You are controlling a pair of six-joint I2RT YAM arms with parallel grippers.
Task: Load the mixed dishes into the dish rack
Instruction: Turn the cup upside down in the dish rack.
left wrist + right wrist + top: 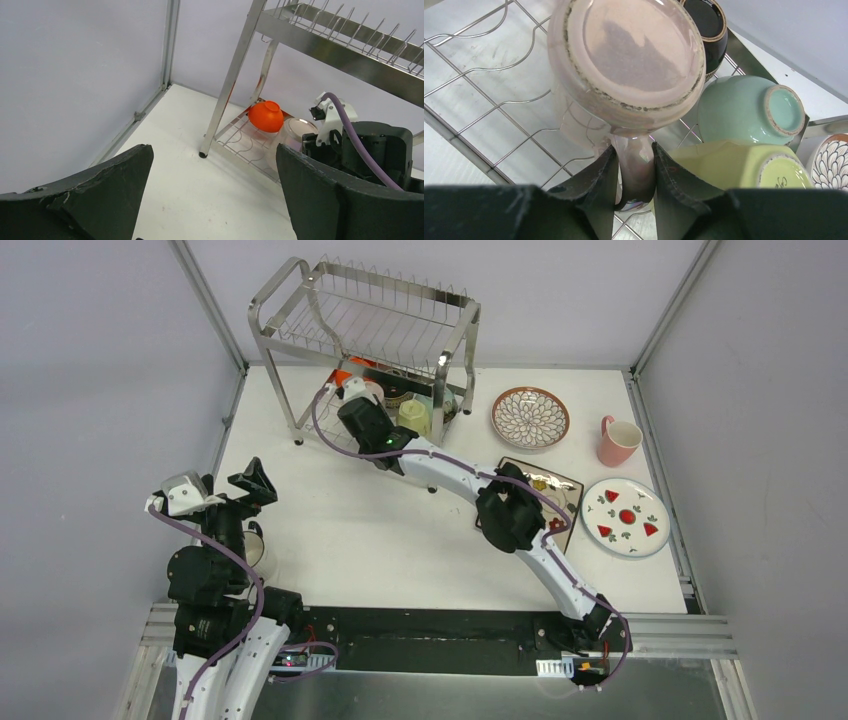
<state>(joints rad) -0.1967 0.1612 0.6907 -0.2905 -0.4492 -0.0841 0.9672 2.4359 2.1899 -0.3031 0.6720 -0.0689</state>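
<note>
Right pincer (634, 154) clamps the curved handle of the glossy pale-pink ceramic mug (624, 55) — upturned, gritty unglazed foot ring showing — on the shiny steel dish rack (484, 100)'s lower wire shelf; left pincer (212, 155) gapes, released.

White table (400, 550) w/ grey walls (100, 360) on 3 sides, alu corner posts (212, 310), metal rail (660, 635) at near edge.

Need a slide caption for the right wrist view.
Right claw pinches an upturned pale mug by its handle over the dish rack wire shelf, beside a mint bowl.
</note>
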